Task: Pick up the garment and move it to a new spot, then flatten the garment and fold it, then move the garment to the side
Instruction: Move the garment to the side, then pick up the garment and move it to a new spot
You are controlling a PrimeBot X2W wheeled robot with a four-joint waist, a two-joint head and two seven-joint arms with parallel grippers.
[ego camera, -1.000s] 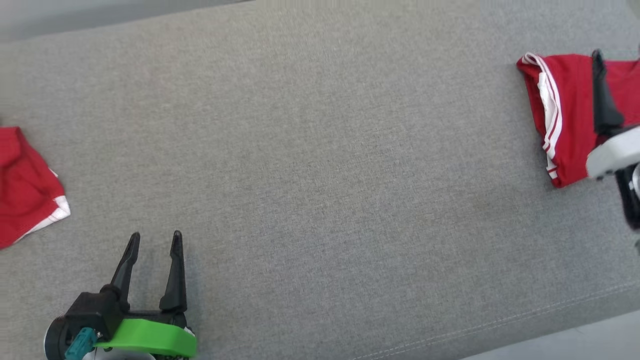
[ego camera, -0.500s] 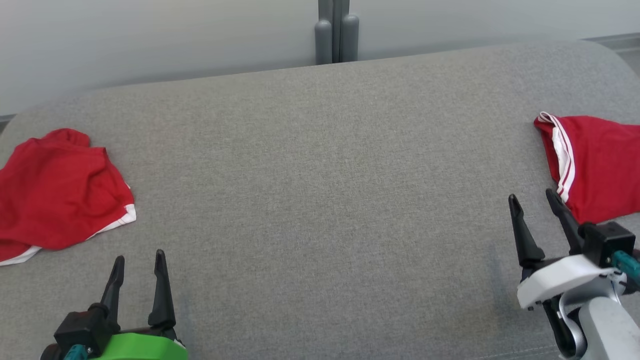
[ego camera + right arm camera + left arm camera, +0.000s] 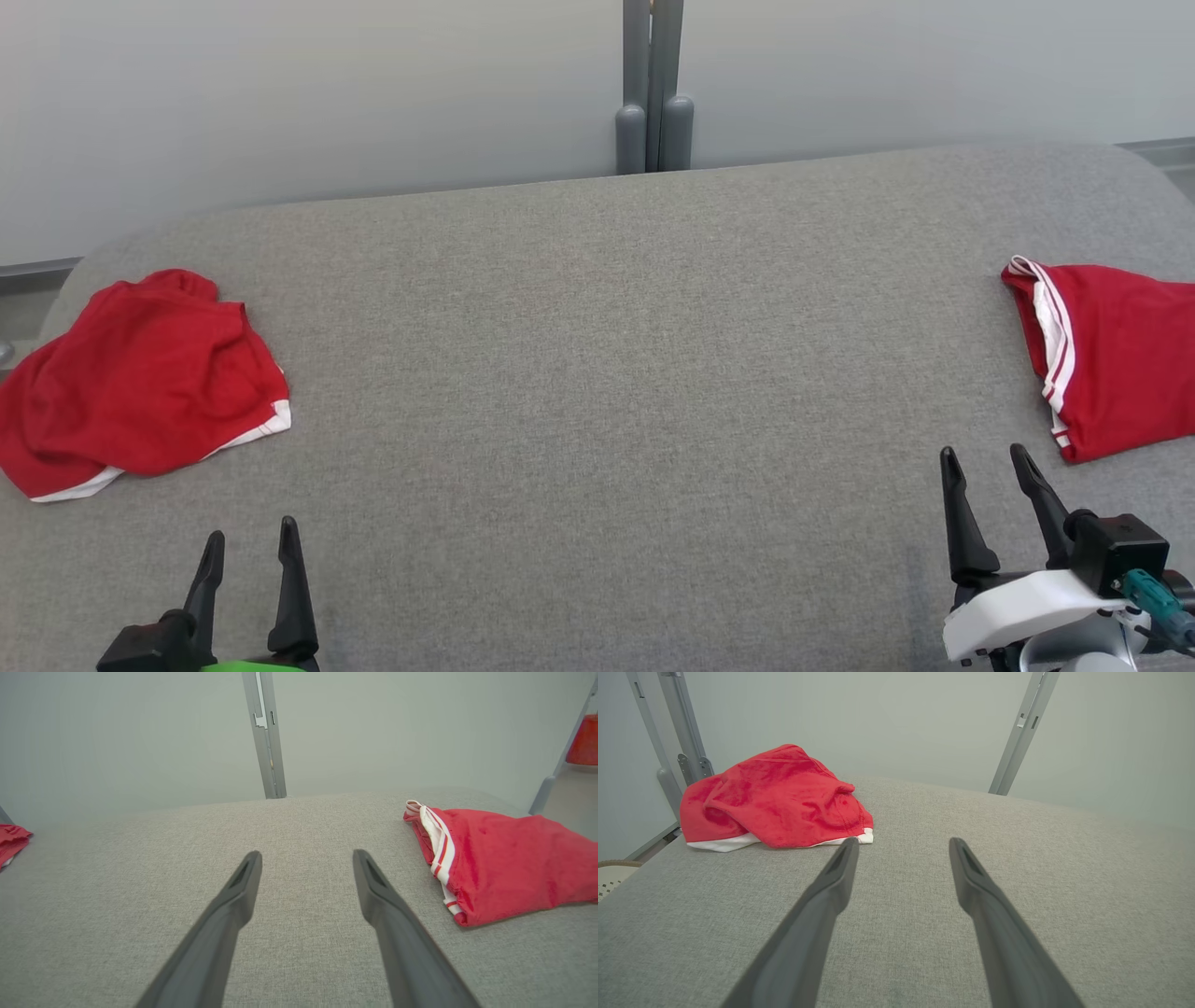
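Note:
A crumpled red garment with white trim [image 3: 140,383] lies at the left end of the grey table; the left wrist view shows this garment [image 3: 775,798] ahead and left of the fingers. A folded red garment with white stripes [image 3: 1111,359] lies at the right end, seen again as a folded garment [image 3: 504,858] in the right wrist view. My left gripper [image 3: 247,546] stands open near the front left, apart from the crumpled one. My right gripper [image 3: 985,457] is open at the front right, just short of the folded one. Both hold nothing.
The grey fabric table [image 3: 607,373] has rounded far corners. Behind it are a pale wall and a grey metal post [image 3: 653,84]. More posts [image 3: 686,742] stand past the left end, and a red thing [image 3: 584,739] sits beyond the right end.
The head camera has tilted up, so the whole picture shifted down. My right gripper has drawn back off the folded garment to the front right. The left gripper stays open.

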